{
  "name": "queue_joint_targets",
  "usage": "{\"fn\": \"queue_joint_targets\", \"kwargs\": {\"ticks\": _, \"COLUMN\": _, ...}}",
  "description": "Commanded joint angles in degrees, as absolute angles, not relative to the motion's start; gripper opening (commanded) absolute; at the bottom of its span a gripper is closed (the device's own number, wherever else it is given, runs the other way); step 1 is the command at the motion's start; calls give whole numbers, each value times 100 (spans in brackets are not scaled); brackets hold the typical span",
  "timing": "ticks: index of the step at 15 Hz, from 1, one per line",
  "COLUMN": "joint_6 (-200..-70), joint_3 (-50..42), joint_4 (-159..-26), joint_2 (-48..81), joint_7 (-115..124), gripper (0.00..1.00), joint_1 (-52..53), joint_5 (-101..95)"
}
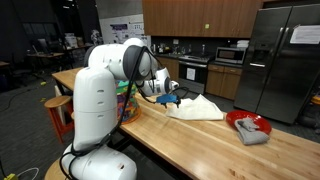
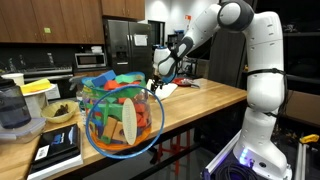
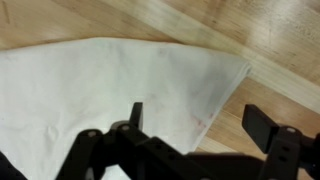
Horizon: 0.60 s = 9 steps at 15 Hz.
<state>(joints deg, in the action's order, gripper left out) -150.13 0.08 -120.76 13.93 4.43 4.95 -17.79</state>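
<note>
A white cloth [image 3: 100,90] lies spread on the wooden counter [image 3: 280,40], filling most of the wrist view; its right corner points toward the upper right. My gripper [image 3: 195,118] hovers open just above the cloth's right edge, one finger over the cloth and the other over bare wood, with nothing between them. In both exterior views the gripper [image 1: 168,92] [image 2: 163,72] hangs over the near end of the cloth [image 1: 200,108] [image 2: 183,84].
A red plate [image 1: 244,121] with a grey rag [image 1: 252,131] on it sits further along the counter. A clear bowl of colourful blocks [image 2: 120,118] stands at the counter's other end. Kitchen cabinets, stove and fridge [image 1: 285,55] line the back.
</note>
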Motion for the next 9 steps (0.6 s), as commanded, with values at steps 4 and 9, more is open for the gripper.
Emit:
{"fn": "queue_joint_targets", "kwargs": {"ticks": 4, "joint_6": -14831, "joint_3": -48, "joint_4": -11906, "joint_2": 1539, "joint_7": 485, "gripper": 100, "joint_1": 568, "joint_5": -1834}}
{"fn": "queue_joint_targets", "kwargs": {"ticks": 9, "joint_6": -14793, "joint_3": -38, "joint_4": -11852, "joint_2": 1565, "joint_7": 485, "gripper": 100, "joint_1": 581, "joint_5": -1831}}
